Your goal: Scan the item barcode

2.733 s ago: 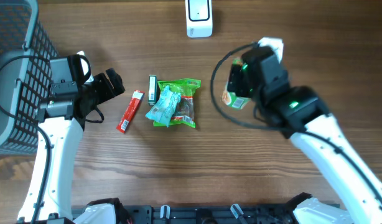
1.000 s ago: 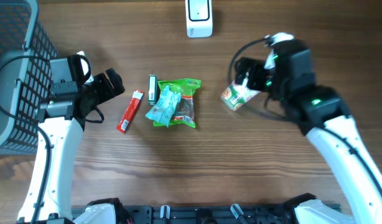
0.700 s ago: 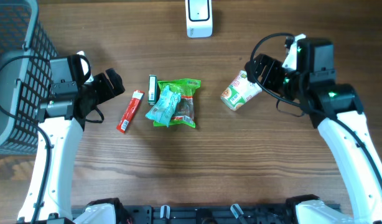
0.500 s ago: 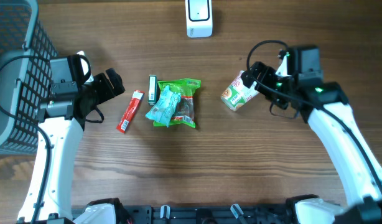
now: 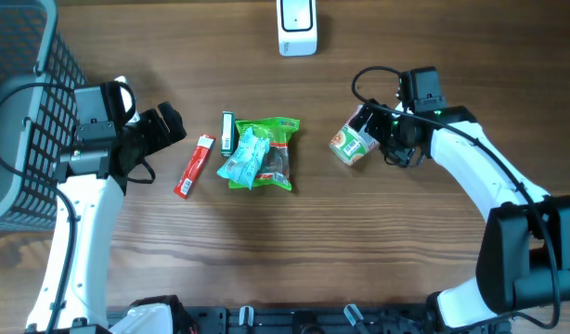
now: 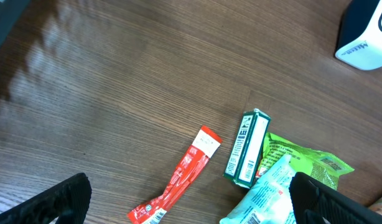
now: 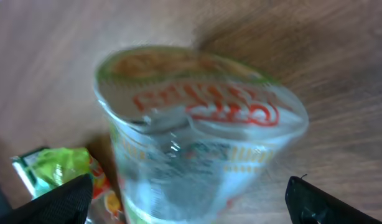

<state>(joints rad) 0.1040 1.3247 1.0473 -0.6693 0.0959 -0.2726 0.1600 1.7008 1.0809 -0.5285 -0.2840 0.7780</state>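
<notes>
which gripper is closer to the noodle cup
Right. The right gripper sits open just beside the noodle cup; the left gripper is far across the table, beyond the snack packets.

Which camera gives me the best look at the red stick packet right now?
Left wrist: the red stick packet lies whole, large and sharp. Overhead shows it whole but small, left of the green box. Right wrist does not show it.

Glossy plastic-wrapped cup, matt wood-grain table.
</notes>
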